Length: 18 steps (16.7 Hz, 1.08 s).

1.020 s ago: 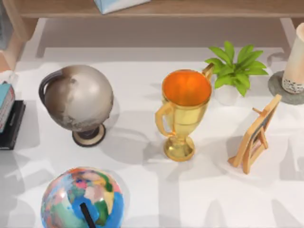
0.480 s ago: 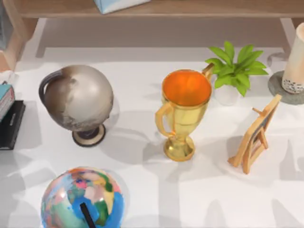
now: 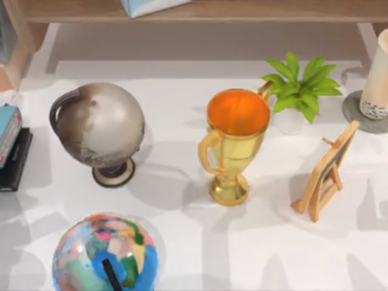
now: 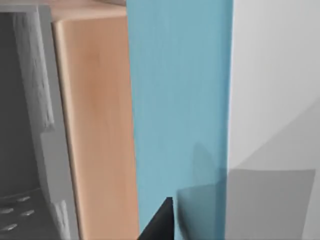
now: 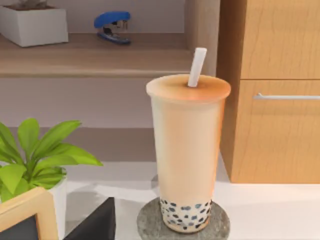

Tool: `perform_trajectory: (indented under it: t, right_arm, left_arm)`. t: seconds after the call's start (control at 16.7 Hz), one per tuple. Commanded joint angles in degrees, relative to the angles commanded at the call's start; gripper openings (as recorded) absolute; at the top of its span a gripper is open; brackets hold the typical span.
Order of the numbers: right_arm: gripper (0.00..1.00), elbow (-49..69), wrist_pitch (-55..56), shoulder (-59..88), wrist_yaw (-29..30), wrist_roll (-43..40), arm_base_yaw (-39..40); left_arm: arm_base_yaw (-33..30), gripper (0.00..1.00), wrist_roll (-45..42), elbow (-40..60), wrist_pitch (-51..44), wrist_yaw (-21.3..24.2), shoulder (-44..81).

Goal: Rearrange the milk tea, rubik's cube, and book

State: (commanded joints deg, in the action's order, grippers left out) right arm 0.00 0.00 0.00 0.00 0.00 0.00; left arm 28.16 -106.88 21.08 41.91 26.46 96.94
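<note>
One milk tea point(image 5: 187, 155); one book point(image 3: 8, 130), possibly lifted.

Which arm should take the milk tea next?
Right, probably. The milk tea stands upright on a grey coaster straight ahead in the right wrist view, at the table's far right edge.

- A study or home-office desk, rendered: a white table point(image 3: 182, 242) backed by a wooden shelf point(image 3: 200, 11) at 12 o'clock.
- Desk ornaments point to it: a grey globe point(image 3: 100, 124) at 9 o'clock, a coloured globe point(image 3: 104, 254) at 7 o'clock, a gold trophy point(image 3: 235, 142) at centre.
- A potted plant point(image 3: 300, 88) and a small wooden easel point(image 3: 327, 170) stand toward 2 and 3 o'clock.
- Stacked books point(image 3: 11, 145) lie at the 9 o'clock edge.
- The right wrist view shows a blue stapler point(image 5: 113, 25) on a shelf and a wooden drawer front point(image 5: 280, 90).
</note>
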Motion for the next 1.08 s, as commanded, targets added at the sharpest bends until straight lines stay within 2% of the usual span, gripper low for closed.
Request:
perform_trajectory:
  t: [0.72, 1.08]
  right_arm:
    - [1.0, 0.0, 0.0, 0.0, 0.0, 0.0, 0.0]
    - [1.0, 0.0, 0.0, 0.0, 0.0, 0.0, 0.0]
  left_arm:
    - [0.0, 0.98, 0.0, 0.0, 0.0, 0.0, 0.0]
    - [0.0, 1.0, 0.0, 0.0, 0.0, 0.0, 0.0]
